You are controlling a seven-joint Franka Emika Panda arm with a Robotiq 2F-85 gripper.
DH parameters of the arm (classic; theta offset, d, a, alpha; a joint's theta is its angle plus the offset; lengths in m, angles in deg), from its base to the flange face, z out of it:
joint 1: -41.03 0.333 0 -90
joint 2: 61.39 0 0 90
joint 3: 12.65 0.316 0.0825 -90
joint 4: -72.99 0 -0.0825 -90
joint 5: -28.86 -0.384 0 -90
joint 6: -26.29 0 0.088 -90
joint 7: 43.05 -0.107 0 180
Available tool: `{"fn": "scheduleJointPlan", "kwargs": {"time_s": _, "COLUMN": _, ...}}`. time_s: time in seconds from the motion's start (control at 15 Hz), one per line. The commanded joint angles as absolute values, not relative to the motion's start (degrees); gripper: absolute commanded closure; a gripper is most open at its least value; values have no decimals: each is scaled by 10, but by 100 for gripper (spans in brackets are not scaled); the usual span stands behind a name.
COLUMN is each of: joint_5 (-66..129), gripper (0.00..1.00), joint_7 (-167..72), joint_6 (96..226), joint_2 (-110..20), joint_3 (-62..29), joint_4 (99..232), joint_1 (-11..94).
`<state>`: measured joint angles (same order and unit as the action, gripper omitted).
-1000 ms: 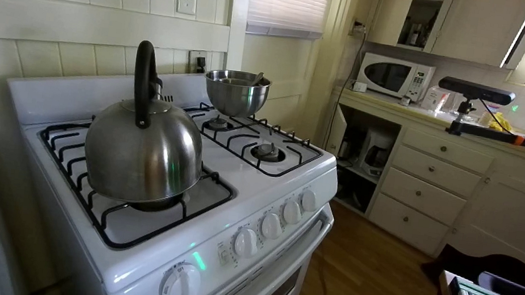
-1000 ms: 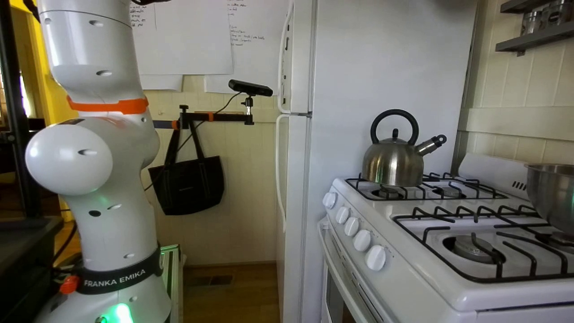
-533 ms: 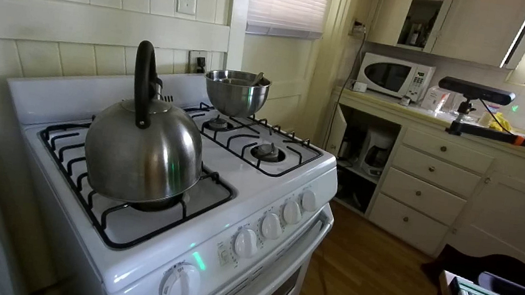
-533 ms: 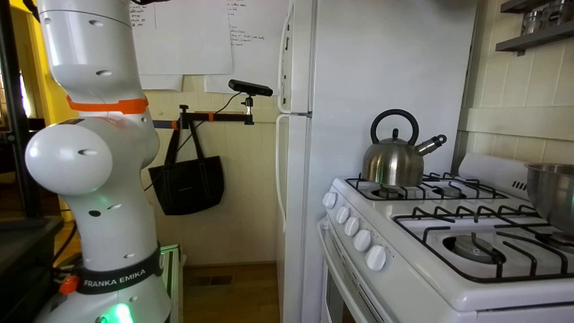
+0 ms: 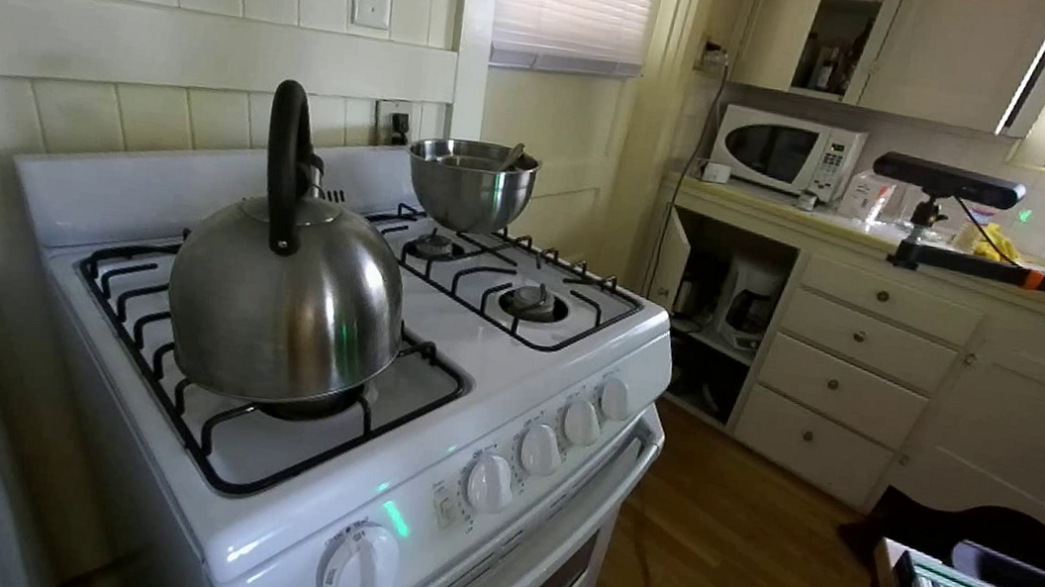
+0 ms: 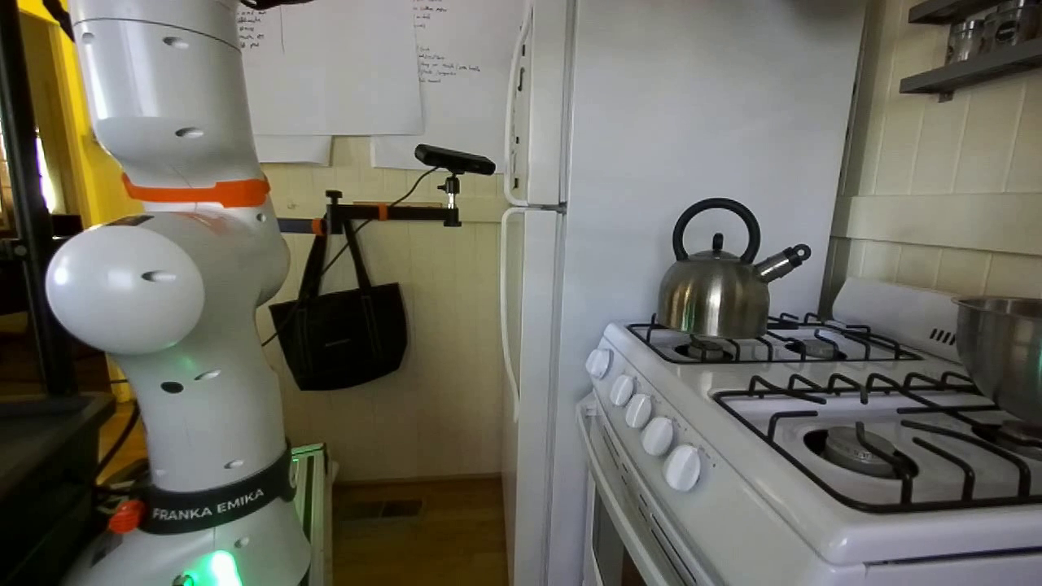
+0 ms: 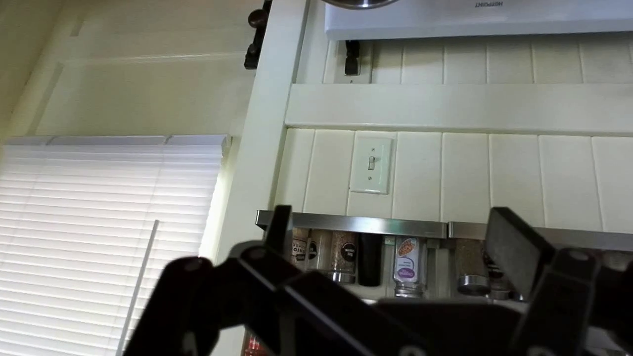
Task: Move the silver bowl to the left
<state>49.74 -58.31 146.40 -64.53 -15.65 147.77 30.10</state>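
The silver bowl (image 5: 469, 197) sits on the back burner grate at the far end of the stove, with a utensil handle (image 5: 512, 157) standing out of it. In an exterior view the bowl (image 6: 1005, 358) is cut off by the right edge. In the wrist view, which shows the scene upside down, a shiny curved edge (image 7: 361, 4) at the top is probably the bowl. My gripper (image 7: 390, 217) is open and empty, its fingers wide apart in front of the wall and spice shelf. Neither exterior view shows the gripper; only my lower arm (image 6: 203, 325) shows.
A large steel kettle (image 5: 287, 305) with a tall black handle stands on the stove's (image 5: 434, 363) nearer grate; it also shows in an exterior view (image 6: 712, 297). A metal shelf (image 7: 356, 223) with spice jars is on the wall. A fridge (image 6: 700, 146) stands beside the stove.
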Motion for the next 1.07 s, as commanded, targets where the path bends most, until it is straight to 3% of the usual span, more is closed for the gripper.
{"fn": "scheduleJointPlan", "kwargs": {"time_s": 0.0, "joint_5": 475, "gripper": 0, "joint_7": -592, "joint_6": 1456, "joint_2": -618, "joint_3": -158, "joint_4": 1434, "joint_1": 301}}
{"fn": "scheduleJointPlan", "kwargs": {"time_s": 0.33, "joint_5": 354, "gripper": 0, "joint_7": -502, "joint_6": 1474, "joint_2": -537, "joint_3": -162, "joint_4": 1330, "joint_1": 293}}
{"fn": "scheduleJointPlan", "kwargs": {"time_s": 1.0, "joint_5": 308, "gripper": 0, "joint_7": -430, "joint_6": 1345, "joint_2": -364, "joint_3": -190, "joint_4": 1148, "joint_1": 279}}
